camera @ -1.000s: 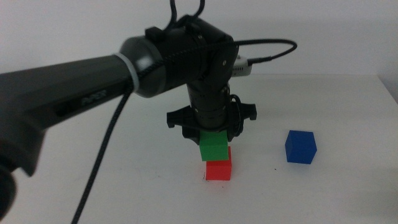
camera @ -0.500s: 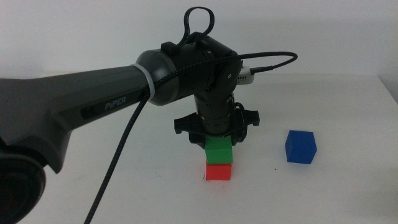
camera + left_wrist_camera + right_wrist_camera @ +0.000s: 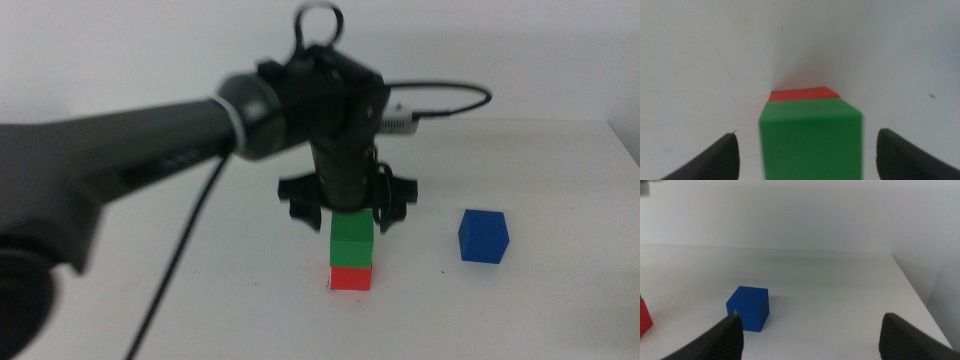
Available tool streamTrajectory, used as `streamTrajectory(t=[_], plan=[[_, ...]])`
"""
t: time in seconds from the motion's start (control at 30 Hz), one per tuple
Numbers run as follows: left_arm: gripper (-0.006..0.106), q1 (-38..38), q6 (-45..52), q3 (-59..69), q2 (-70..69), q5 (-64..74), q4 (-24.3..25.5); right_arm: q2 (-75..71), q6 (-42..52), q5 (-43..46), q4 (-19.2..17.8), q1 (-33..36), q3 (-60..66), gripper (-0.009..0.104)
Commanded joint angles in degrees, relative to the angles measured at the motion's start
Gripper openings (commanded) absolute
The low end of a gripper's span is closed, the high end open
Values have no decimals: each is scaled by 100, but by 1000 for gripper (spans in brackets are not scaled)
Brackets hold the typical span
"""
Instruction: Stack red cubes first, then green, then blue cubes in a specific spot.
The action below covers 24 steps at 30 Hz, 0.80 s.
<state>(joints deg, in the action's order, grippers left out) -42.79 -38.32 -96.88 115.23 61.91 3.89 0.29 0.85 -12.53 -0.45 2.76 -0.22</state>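
Half a second ago the left tool was pressed low around the green cube, with that cube hiding most of the red cube's top. Now the tool sits lower, its two dark jaws spread wide apart on either side of the green cube and clear of its faces, as the left wrist view shows. The green cube rests squarely on the red cube, their front faces nearly flush, forming a two-block column on the white surface. The arm looks blurred in the middle view.

The blue cube has not shifted; it stands alone on the surface, well apart from the column on the right arm's side. The right tool waits near it, jaws spread, with the blue cube ahead of them close to one jaw and touching neither.

All three cubes are matte, plain-faced and sharp-edged, equal in size. The surface is smooth, white and faintly scuffed. The tool jaws are dark with a finely textured face. A black cable loops down from the left arm.
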Motion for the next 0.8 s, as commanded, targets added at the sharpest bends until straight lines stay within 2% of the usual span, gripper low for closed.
streamTrajectory(t=[0.0, 0.13, 0.23, 0.4, 0.5, 0.77], plan=[[94, 39, 497, -246, -604, 308, 8, -29, 15, 56, -46, -45, 22, 93], [94, 49, 1646, -264, -1905, 607, 140, -29, 15, 56, -46, -45, 22, 93], [94, 49, 2463, 211, -3203, 408, -115, -29, 15, 56, -46, -45, 22, 93], [94, 49, 2682, 1653, -5235, -304, -389, -29, 15, 56, -46, -45, 22, 93], [94, 49, 2875, 2129, -5985, -383, -573, -29, 15, 56, -46, -45, 22, 93], [94, 49, 2892, 2275, -6471, -297, -788, -29, 15, 56, -46, -45, 22, 93]])
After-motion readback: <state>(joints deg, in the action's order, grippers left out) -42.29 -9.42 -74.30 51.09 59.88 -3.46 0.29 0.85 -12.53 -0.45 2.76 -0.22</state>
